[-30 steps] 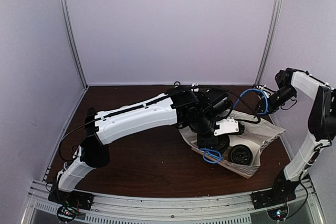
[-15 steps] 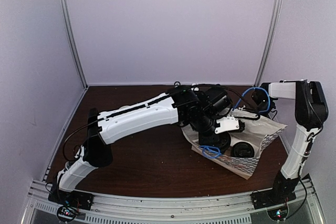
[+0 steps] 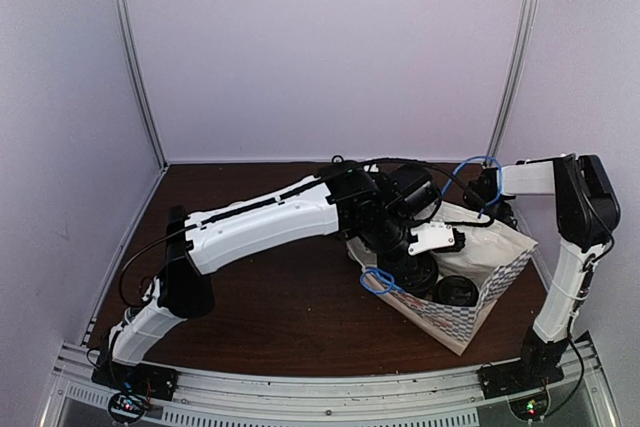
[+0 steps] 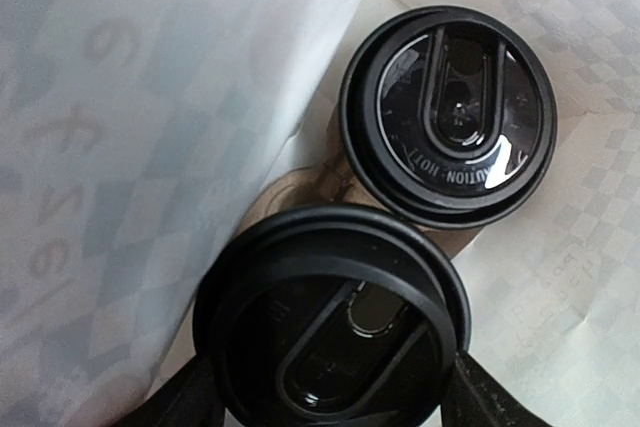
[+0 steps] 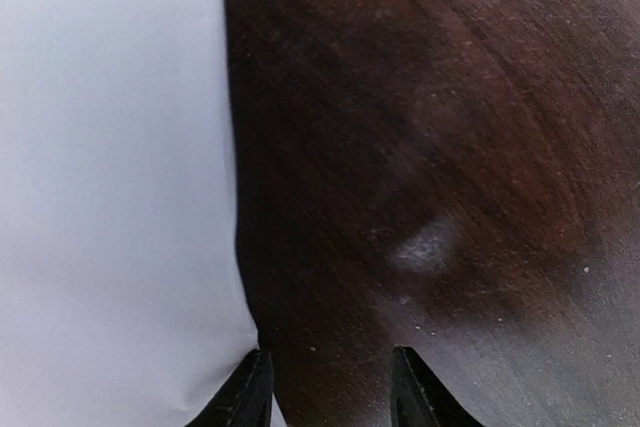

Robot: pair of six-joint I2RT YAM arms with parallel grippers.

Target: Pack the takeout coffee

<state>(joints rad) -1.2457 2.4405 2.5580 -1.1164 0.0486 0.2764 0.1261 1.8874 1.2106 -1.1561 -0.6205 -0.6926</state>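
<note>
Two takeout coffee cups with black lids stand inside a white checkered paper bag [image 3: 503, 259]. Seen from the left wrist, the near cup [image 4: 335, 317] sits between the dark fingers of my left gripper [image 4: 335, 402], which touch both its sides. The far cup [image 4: 447, 112] stands free just beyond it. From above, the held cup [image 3: 412, 273] is under the left wrist and the other cup [image 3: 459, 292] is to its right. My right gripper [image 3: 487, 190] is at the bag's back rim. In the right wrist view its jaws [image 5: 330, 392] stand apart, with the bag's white paper [image 5: 100, 197] beside the left fingertip [image 5: 250, 392].
The brown table [image 3: 270, 297] lies under the bag, with pale enclosure walls on three sides. A blue cord handle [image 3: 376, 281] hangs at the bag's near-left rim. Another blue cord handle arcs above the right gripper.
My right arm has swung in from the far right to the bag's back rim, and its jaws have narrowed. The bag's right side now stands more upright. The left gripper keeps its hold.
</note>
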